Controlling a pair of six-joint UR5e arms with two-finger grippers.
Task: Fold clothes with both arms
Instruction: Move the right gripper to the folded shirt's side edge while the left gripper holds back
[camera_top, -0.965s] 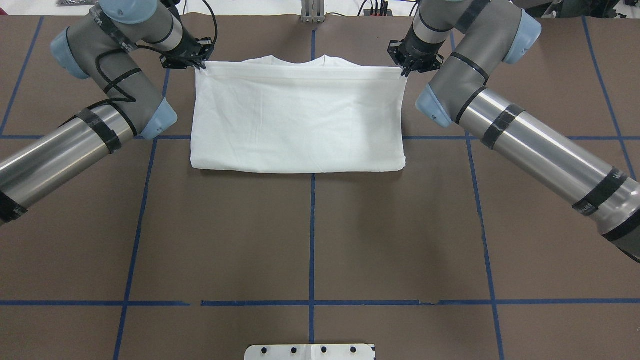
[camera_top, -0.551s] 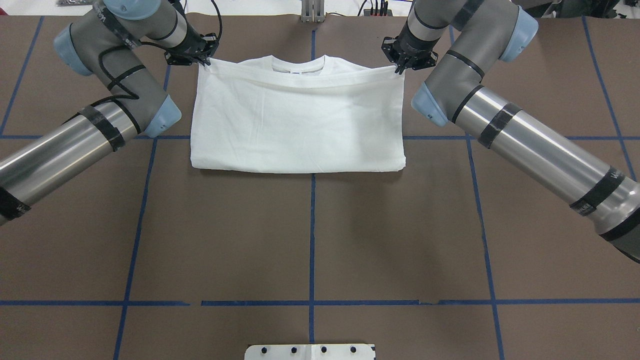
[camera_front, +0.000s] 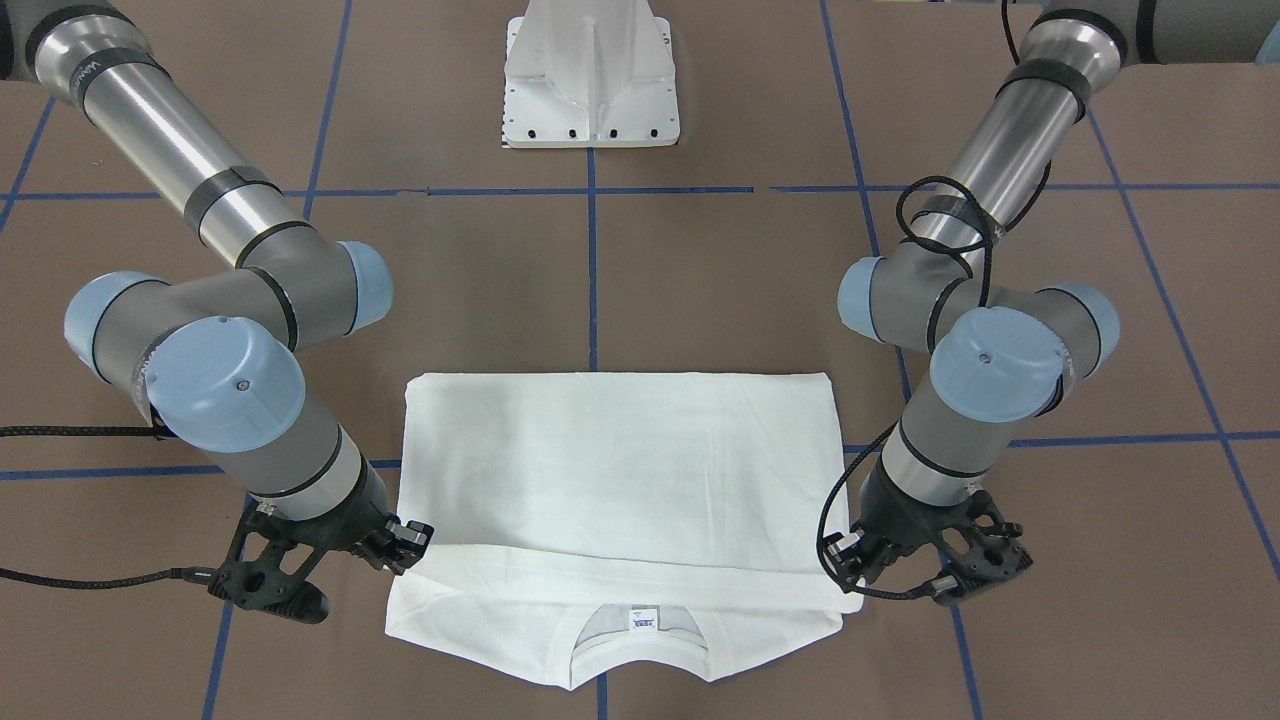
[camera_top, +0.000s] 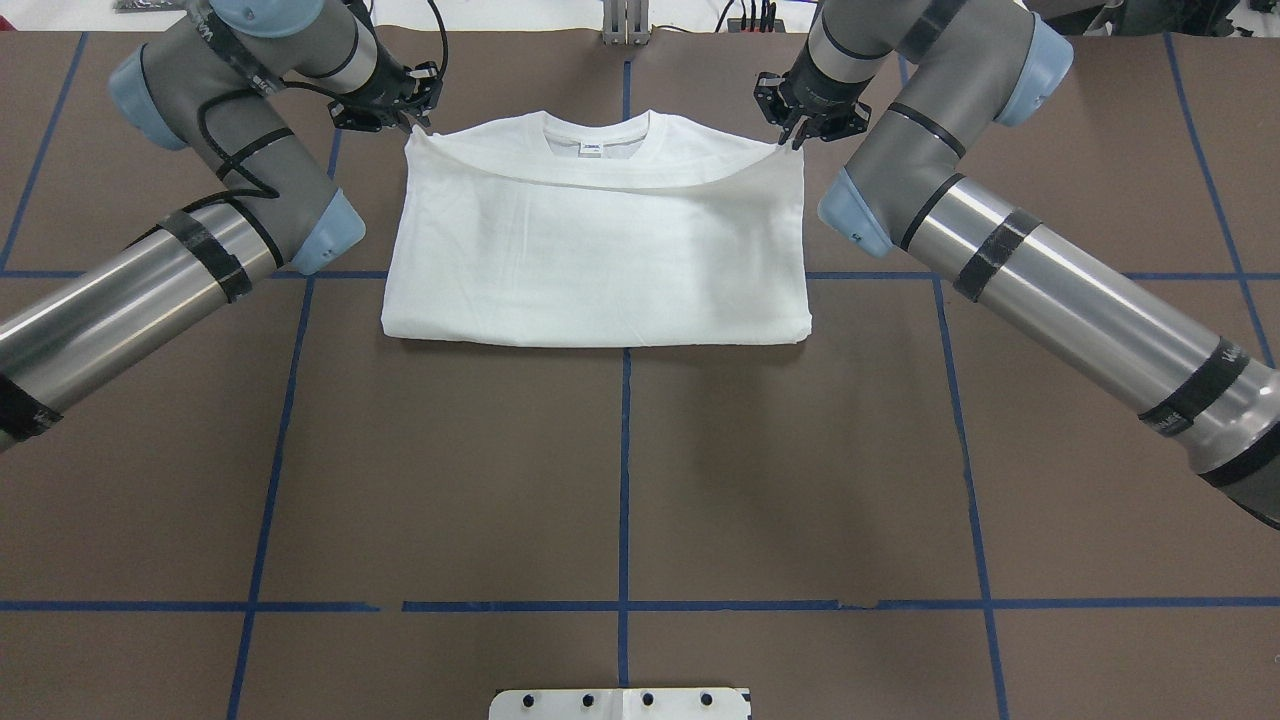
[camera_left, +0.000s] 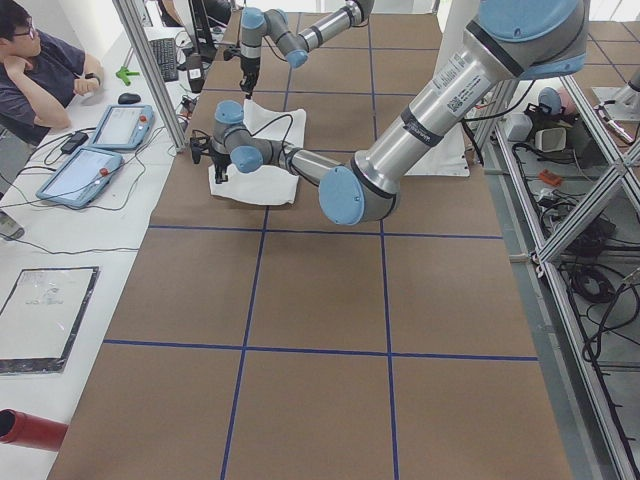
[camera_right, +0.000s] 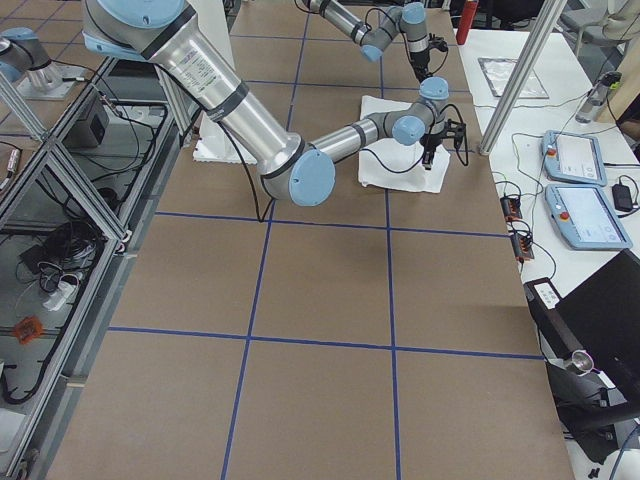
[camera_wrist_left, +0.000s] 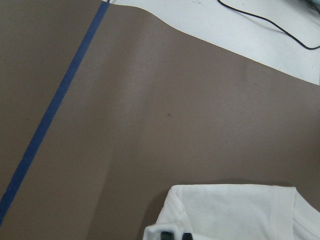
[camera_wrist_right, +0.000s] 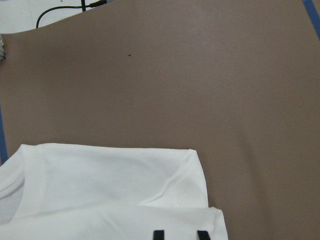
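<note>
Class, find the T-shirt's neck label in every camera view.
Front-facing: neck label, bottom centre.
Overhead: top centre.
Exterior left: too small to tell.
Exterior right: too small to tell.
Left wrist: not in it.
Right wrist: not in it.
Shared landmark: the white T-shirt, in every view.

White T-shirt (camera_top: 600, 250) on brown table cover (camera_top: 450, 470) gridded with blue tape lines (camera_top: 624, 470).

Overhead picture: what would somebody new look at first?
The white T-shirt, folded over on itself, lies at the far middle of the brown table. At its far corners, the left tool and the right tool are each opening to let go of the edge of the top layer. That edge sags between them, just short of the collar.
</note>
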